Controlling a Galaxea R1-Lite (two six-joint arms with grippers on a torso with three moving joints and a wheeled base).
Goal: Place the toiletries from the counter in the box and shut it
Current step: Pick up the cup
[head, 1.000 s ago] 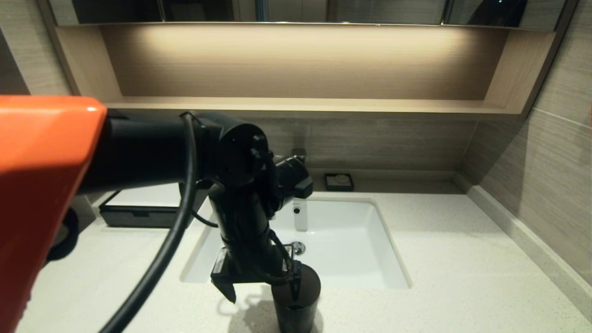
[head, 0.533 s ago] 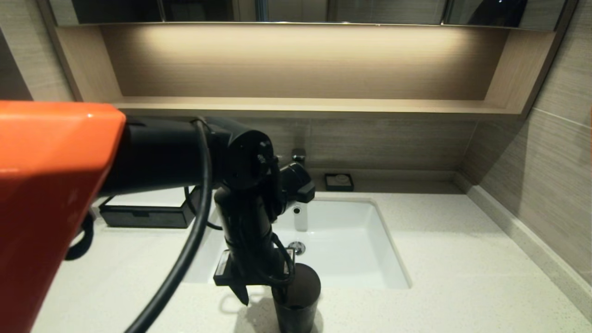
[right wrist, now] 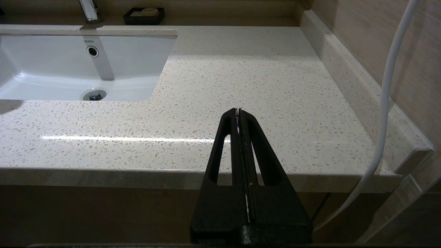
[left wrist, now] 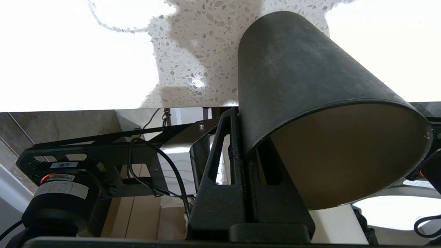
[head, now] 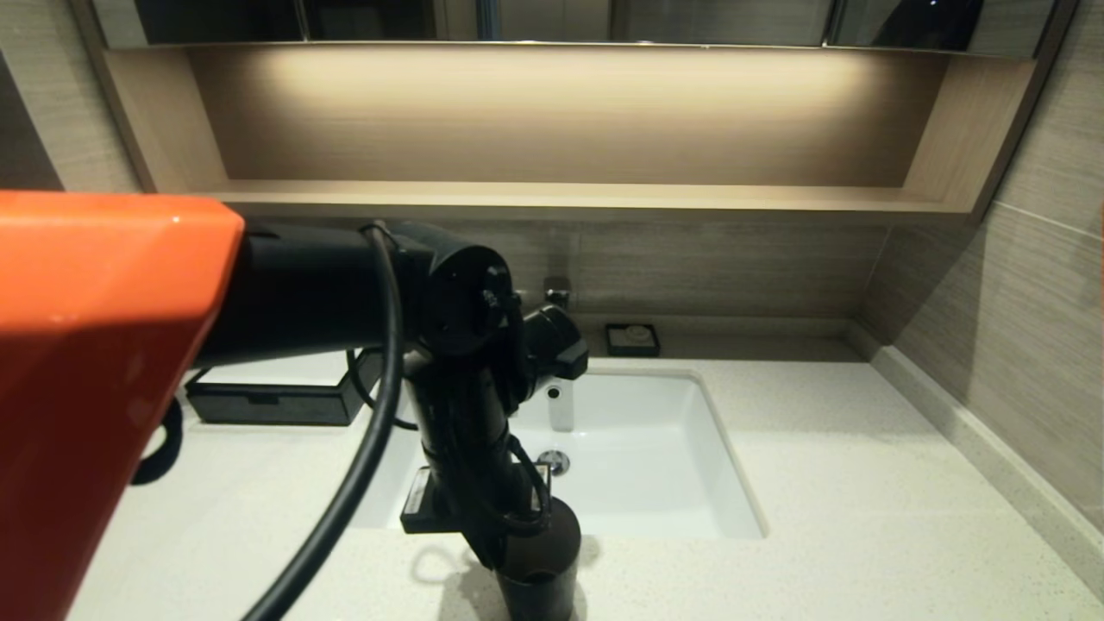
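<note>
My left gripper (head: 511,552) is at the counter's (head: 819,483) front edge, in front of the white basin (head: 655,466). It is shut on the wall of a dark cylindrical cup (head: 542,576), one finger outside and one inside the rim. The left wrist view shows the cup (left wrist: 293,69) pinched in the left gripper (left wrist: 241,113) over the speckled stone. The black box with a white top (head: 267,401) stands at the back left, partly behind my arm. No toiletry packets are in view. My right gripper (right wrist: 238,111) is shut and empty, off the counter's (right wrist: 241,69) front right edge.
A faucet (head: 559,405) stands over the back of the basin. A tiny black square dish (head: 632,339) sits by the back wall. A raised stone ledge (head: 983,448) runs along the right wall. A white cable (right wrist: 386,103) hangs beside my right gripper.
My left gripper's outer finger has closed in from the left against the cup's wall, so the open gripper is now shut on the cup. The arm has shifted slightly down.
</note>
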